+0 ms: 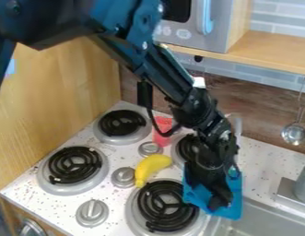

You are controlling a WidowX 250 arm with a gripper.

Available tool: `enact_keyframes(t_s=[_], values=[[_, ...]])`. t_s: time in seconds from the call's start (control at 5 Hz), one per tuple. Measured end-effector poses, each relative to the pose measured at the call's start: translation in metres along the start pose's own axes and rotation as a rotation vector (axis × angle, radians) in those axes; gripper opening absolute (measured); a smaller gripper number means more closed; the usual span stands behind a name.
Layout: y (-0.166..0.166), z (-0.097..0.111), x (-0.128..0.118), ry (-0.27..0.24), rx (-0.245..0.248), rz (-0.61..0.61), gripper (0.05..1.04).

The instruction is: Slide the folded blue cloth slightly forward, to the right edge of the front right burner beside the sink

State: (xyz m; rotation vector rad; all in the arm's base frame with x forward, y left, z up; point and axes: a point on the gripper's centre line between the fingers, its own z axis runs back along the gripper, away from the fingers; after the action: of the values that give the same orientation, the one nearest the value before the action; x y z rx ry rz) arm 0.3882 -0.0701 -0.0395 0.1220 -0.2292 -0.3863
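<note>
The gripper [219, 199] hangs low at the right edge of the stove top, over a blue cloth-like piece [230, 212]. The blue piece shows on both sides of it, lying beside the front right burner [168, 205] and reaching the sink's edge. Whether the gripper holds it or just touches it, I cannot tell. Left of the arm, a yellow banana [150, 168] lies between the burners and knobs. Behind the banana stands a red cup-like object [162, 131], partly covered by the arm's cable.
Black coil burners [73, 165] and grey knobs [92, 213] cover the stove. The sink [265, 220] with a metal faucet [294, 190] is at the lower right. A wooden wall rises at left; a ladle [294, 133] hangs at right. A microwave [207, 27] sits on the shelf above.
</note>
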Motion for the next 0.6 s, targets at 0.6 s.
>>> enact_keyframes(t_s=[0.6], values=[[-0.032,0.014,-0.034,0.029,-0.033,-0.016,1.001]])
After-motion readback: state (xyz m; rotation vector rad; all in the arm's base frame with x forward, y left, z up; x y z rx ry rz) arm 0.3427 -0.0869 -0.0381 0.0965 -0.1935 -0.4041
